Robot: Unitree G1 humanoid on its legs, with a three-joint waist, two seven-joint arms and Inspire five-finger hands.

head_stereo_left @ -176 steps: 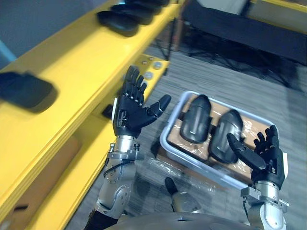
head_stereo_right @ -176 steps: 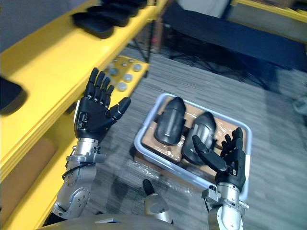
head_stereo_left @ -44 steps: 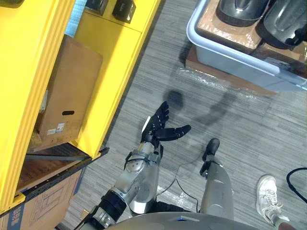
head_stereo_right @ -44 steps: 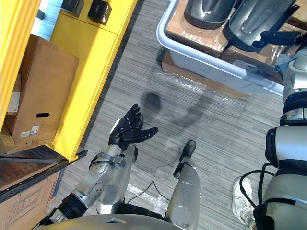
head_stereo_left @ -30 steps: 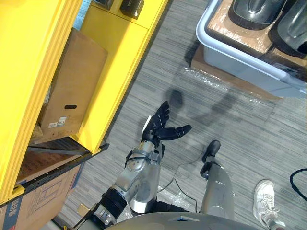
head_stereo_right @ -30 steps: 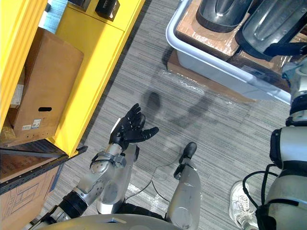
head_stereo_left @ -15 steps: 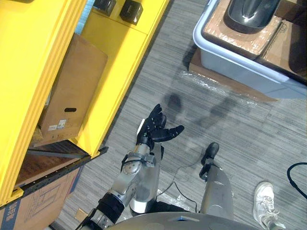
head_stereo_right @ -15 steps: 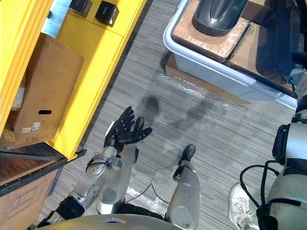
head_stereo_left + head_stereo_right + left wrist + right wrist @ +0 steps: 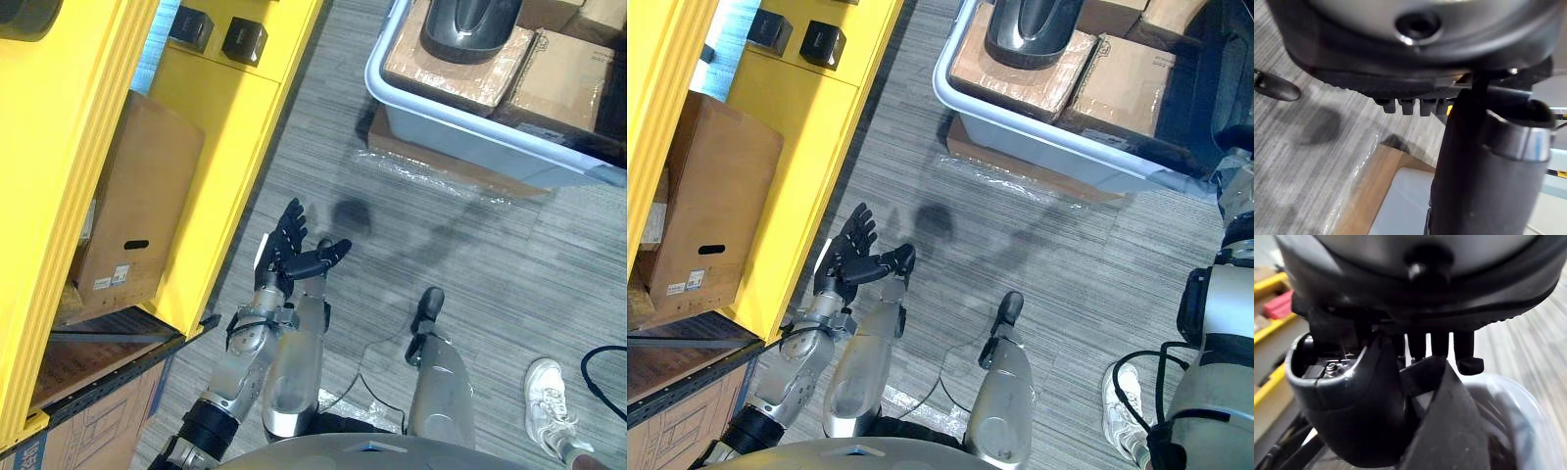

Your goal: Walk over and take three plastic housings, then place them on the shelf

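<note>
One plastic housing [image 9: 1508, 421] sits in my right hand [image 9: 1352, 401], thumb and fingers curled round its dark glossy shell, with the forearm at the scene's right edge beside the grey bin [image 9: 460, 132]. A second housing [image 9: 468, 24] lies in that bin on wrapped cartons [image 9: 549, 83]. My left hand [image 9: 294, 257] hangs low over the carpet [image 9: 470, 255], palm up, fingers spread wide and holding nothing, near the yellow shelf [image 9: 225, 147]. A white label [image 9: 120, 275] on the cardboard box [image 9: 137, 196] is too small to read.
</note>
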